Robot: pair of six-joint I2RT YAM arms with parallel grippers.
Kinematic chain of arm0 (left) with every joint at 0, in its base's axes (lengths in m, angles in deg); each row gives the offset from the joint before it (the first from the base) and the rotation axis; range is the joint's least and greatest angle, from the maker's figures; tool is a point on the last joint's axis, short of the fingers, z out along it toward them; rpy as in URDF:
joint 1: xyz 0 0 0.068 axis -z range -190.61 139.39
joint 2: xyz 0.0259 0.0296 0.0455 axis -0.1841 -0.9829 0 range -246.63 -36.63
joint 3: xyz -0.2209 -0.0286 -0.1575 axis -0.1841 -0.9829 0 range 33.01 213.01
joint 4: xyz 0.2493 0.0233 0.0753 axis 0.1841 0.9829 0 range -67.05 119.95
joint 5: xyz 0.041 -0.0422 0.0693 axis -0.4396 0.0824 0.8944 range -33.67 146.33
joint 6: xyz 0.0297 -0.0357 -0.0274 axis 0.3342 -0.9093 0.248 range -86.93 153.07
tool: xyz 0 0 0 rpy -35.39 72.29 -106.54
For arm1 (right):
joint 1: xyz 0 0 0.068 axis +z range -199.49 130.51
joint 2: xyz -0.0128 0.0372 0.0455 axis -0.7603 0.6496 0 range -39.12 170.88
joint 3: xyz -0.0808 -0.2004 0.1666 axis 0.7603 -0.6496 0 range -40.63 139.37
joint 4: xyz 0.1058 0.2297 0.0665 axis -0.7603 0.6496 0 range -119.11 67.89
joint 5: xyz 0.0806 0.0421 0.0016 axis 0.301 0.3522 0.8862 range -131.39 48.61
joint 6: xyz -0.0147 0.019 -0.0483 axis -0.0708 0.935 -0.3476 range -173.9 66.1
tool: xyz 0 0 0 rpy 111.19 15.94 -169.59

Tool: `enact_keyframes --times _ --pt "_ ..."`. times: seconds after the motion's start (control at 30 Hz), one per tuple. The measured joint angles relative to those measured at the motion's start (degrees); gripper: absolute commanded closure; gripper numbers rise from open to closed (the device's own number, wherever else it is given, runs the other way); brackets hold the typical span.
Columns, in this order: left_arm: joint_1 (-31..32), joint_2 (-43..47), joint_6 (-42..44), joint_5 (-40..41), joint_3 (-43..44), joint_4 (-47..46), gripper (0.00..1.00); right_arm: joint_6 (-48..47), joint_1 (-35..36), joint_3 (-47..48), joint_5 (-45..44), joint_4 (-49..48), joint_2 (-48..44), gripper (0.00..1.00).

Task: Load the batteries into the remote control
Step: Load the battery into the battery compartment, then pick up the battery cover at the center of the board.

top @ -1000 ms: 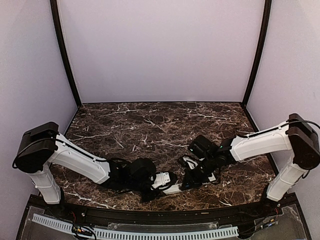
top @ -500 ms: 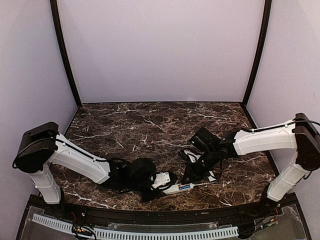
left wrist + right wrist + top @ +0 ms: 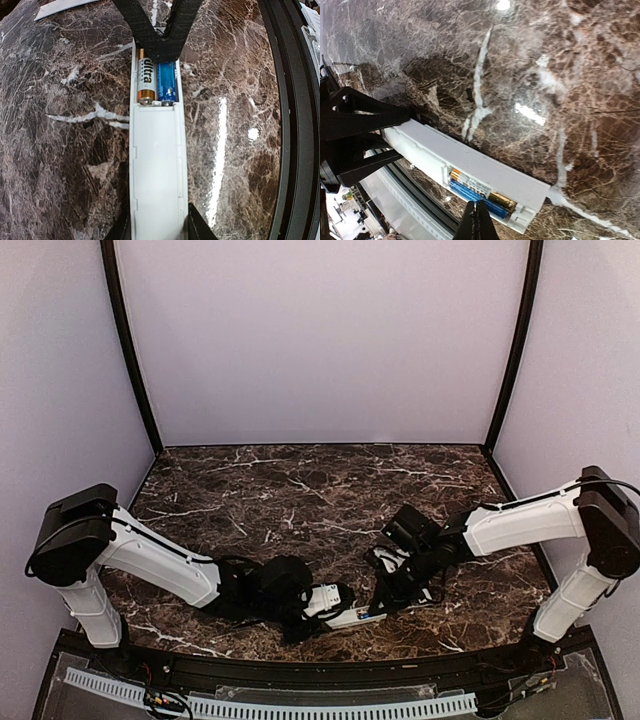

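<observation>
The remote control is clamped across its sides by the left gripper at the worktop's front edge. The batteries are seated, with the pinched-shut right gripper parked right at them. Light, slick plastic, so probably best gripped by the long edges.

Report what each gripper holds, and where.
Left gripper clamps the remote control by its long edges, at the end away from the batteries. Right gripper is shut and holds nothing.
</observation>
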Motion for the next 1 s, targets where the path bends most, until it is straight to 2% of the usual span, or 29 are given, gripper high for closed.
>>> enact_keyframes --times 0.1,0.2,0.37,0.53,0.6,0.8,1.0 --pt "0.0 0.0 0.0 0.0 0.1 0.0 0.95 -0.5 0.0 1.2 -1.4 2.9 -1.3 1.00" --pt "0.0 -0.3 0.0 0.0 0.5 0.2 0.89 -1.3 -0.1 4.2 -4.2 7.3 -3.4 0.90" --pt "0.0 -0.6 0.4 0.0 1.3 0.9 0.65 -3.7 -3.2 10.2 -12.8 14.9 -7.0 0.83" --pt "0.0 -0.6 0.9 0.4 1.5 1.0 0.47 -6.5 -9.3 11.2 -20.4 20.4 -7.5 0.77" --pt "0.0 -0.6 0.9 0.9 1.6 1.0 0.36 -7.9 -11.3 11.7 -22.0 21.8 -6.9 0.74" --pt "0.0 1.1 1.2 1.3 1.5 1.9 0.17 -13.0 -12.9 17.6 -24.0 22.7 1.2 0.75" --pt "-0.1 7.6 0.5 1.2 -0.1 1.3 0.12 -17.4 -13.6 22.8 -25.7 22.6 9.8 0.80"
